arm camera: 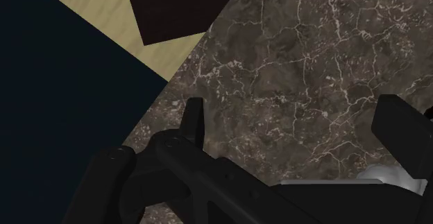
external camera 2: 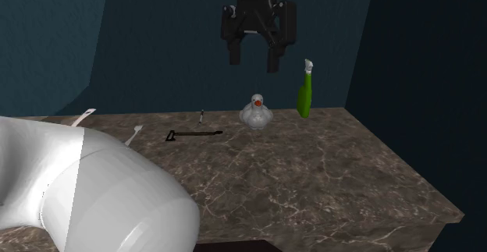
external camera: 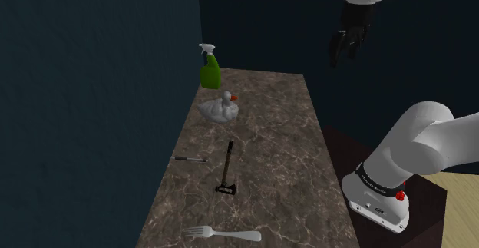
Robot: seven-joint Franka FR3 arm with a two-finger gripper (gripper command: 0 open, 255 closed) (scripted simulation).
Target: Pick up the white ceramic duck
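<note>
The white duck [external camera: 219, 108] with an orange beak sits upright on the marble counter [external camera: 269, 177], near its far end. In the second exterior view the duck [external camera 2: 256, 113] is below and behind my gripper [external camera 2: 253, 63]. My gripper [external camera: 345, 47] hangs high above the counter's far side in the shoulder view, well clear of the duck, open and holding nothing. In the wrist view its fingers [arm camera: 193, 122] stand wide apart over bare marble. A pale rounded shape [arm camera: 387, 175] beside one finger may be the duck.
A green spray bottle [external camera: 210, 68] stands just beyond the duck by the dark wall. A black hammer [external camera: 226, 170], a small thin tool [external camera: 189, 160] and a white fork [external camera: 222, 233] lie nearer along the counter. The arm's stand [external camera: 407, 208] is at the shoulder view's lower right.
</note>
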